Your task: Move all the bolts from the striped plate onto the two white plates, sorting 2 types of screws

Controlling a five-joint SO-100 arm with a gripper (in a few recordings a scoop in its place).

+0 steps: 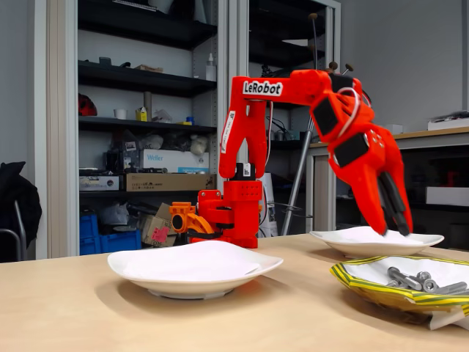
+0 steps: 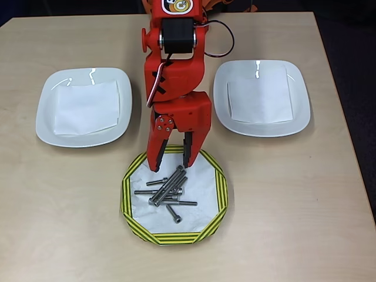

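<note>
My red claw (image 2: 171, 163) spread, empty, hovering over far rim of yellow-green striped paper plate (image 2: 132, 220). Silver metal bolts (image 2: 169, 191) heaped there, overlapping; I risk pinching several, mixing types across glossy white plates (image 2: 47, 114).

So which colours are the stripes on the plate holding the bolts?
Yellow and dark green, around the striped plate rim; clearest in the overhead view.
</note>
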